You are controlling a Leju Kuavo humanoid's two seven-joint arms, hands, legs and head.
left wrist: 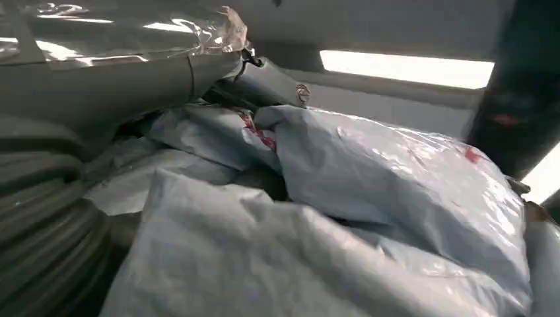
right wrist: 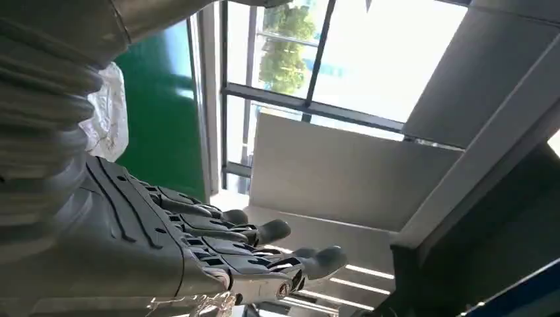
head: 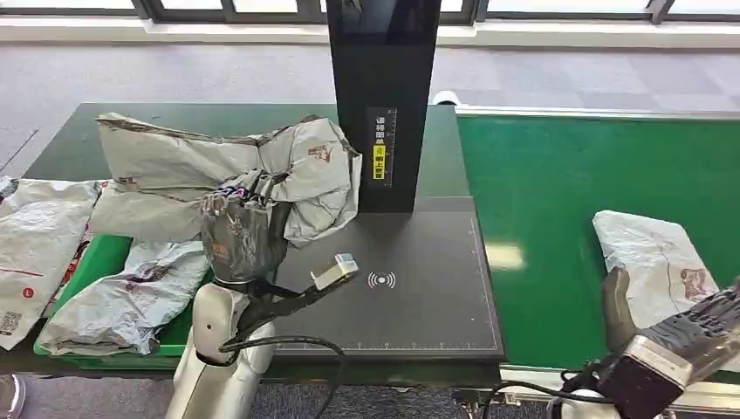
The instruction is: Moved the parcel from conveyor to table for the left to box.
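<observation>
while our left hand [head: 243,234] grips a parcel [head: 218,179] lifted over the table [head: 419,288], the bin [head: 105,257] lies to its left, with the parcel's long axis running left to right. our right hand [head: 689,336] hangs released, fingers apart, at the belt [head: 558,175] edge, just beside a second parcel [head: 654,253]. we judge the left move comes next: carry it leftward over the bin.

Black scanner post [head: 381,96] blocked table centre; dark mat [head: 410,288] before it lay bare; parcels crowded green bin [head: 103,257].
</observation>
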